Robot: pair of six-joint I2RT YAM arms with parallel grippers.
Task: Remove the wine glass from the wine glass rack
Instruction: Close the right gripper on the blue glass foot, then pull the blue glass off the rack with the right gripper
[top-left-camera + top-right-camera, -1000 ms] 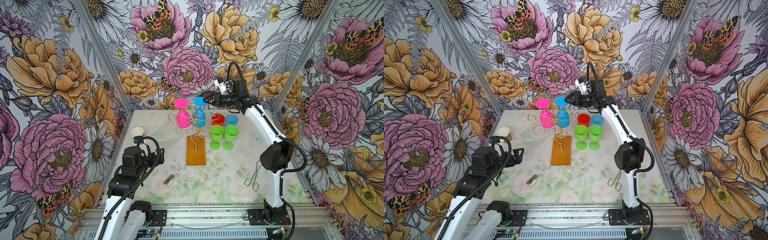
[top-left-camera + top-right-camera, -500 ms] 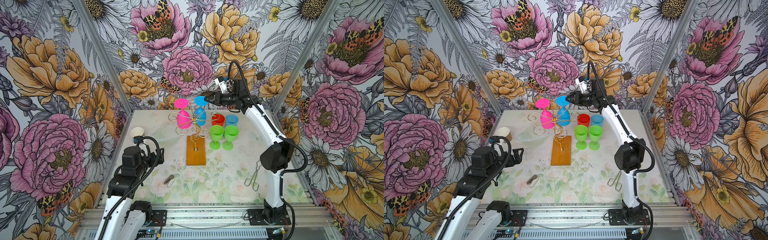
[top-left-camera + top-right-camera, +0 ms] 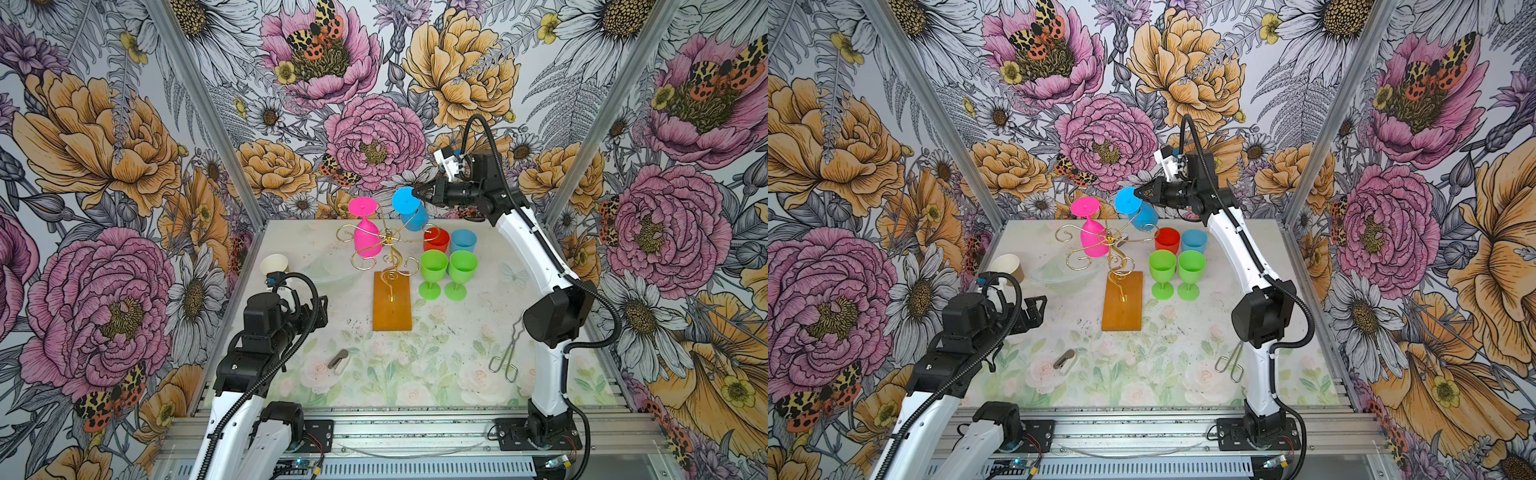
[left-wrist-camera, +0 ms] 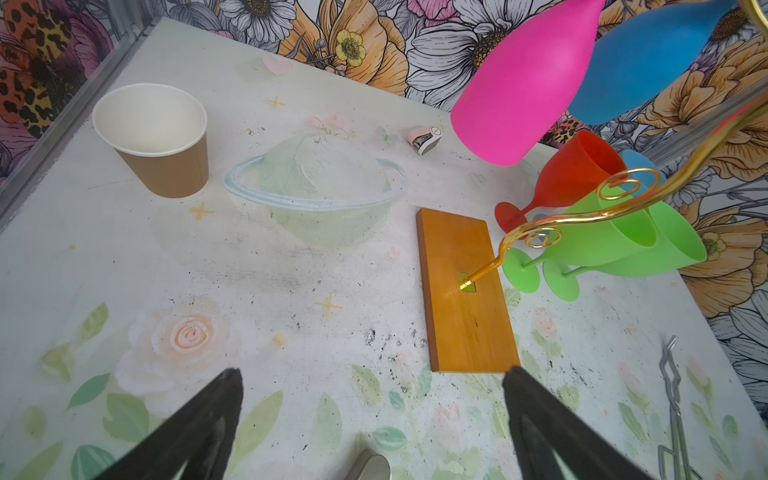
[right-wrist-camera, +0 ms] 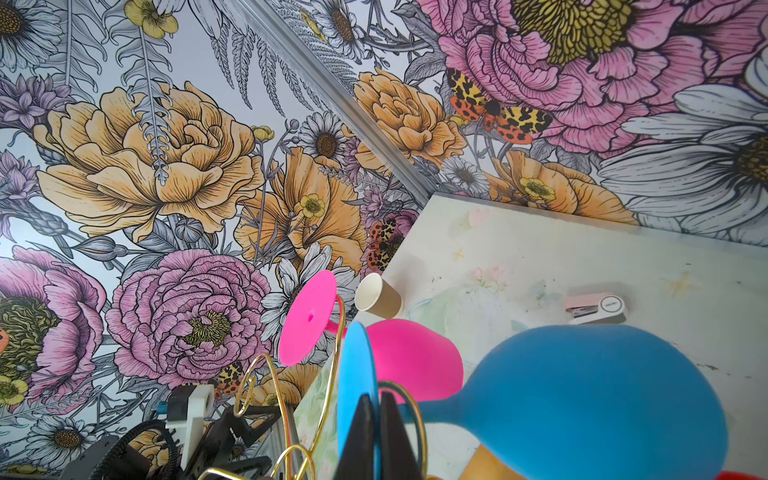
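The right gripper pinches shut on the foot of one blue wine glass, upper centre in both top views. It hangs upside down on the wine glass rack beside one pink glass. Just right of the rack stand two green glasses, one red glass and one light blue glass. At lower left, the left gripper is spread wide and holds nothing.

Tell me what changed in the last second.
The right gripper closed on the foot of the hanging blue wine glass, tilting its bowl toward that arm. The open left gripper, pink wine glass and gold wire rack stayed put.
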